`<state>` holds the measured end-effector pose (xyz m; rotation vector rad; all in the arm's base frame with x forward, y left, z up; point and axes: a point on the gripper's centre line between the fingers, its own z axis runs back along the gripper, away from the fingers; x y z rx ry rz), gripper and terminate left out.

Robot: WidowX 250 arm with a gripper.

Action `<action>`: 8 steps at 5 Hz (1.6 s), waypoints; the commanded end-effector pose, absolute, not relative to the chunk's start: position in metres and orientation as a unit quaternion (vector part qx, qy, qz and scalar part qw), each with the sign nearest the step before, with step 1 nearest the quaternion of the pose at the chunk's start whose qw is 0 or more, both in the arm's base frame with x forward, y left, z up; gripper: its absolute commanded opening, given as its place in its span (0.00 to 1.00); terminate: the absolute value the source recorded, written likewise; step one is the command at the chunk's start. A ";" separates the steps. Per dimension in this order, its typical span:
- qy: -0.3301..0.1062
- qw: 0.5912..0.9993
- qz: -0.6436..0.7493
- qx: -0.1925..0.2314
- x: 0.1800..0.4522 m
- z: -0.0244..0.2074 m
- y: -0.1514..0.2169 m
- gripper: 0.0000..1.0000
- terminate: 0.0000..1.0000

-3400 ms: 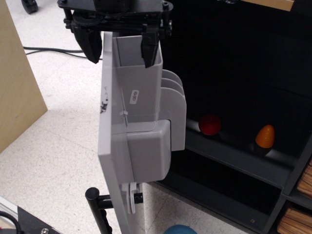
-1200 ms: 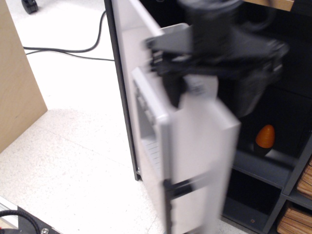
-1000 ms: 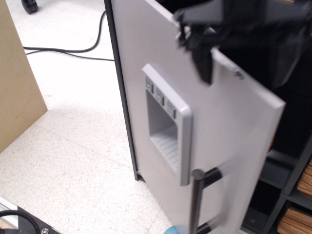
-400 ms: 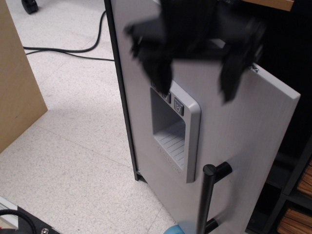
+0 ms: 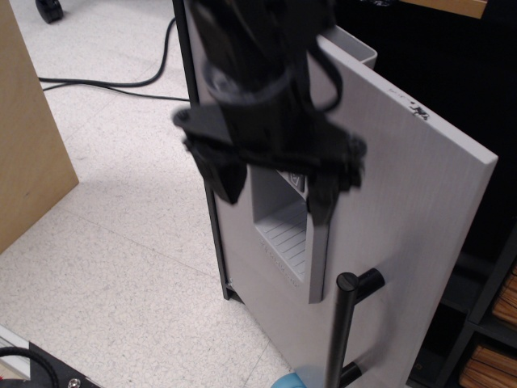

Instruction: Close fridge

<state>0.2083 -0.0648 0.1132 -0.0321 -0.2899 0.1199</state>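
Your gripper is hanging wide open and empty, blocking the fridge door's dispenser; a cable is lying behind.

i see the fridge door in matt grey plastic, its handle glossy black, over speckled floor.
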 end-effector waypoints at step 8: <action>-0.275 0.958 0.066 -0.036 0.346 0.091 -0.149 1.00 0.00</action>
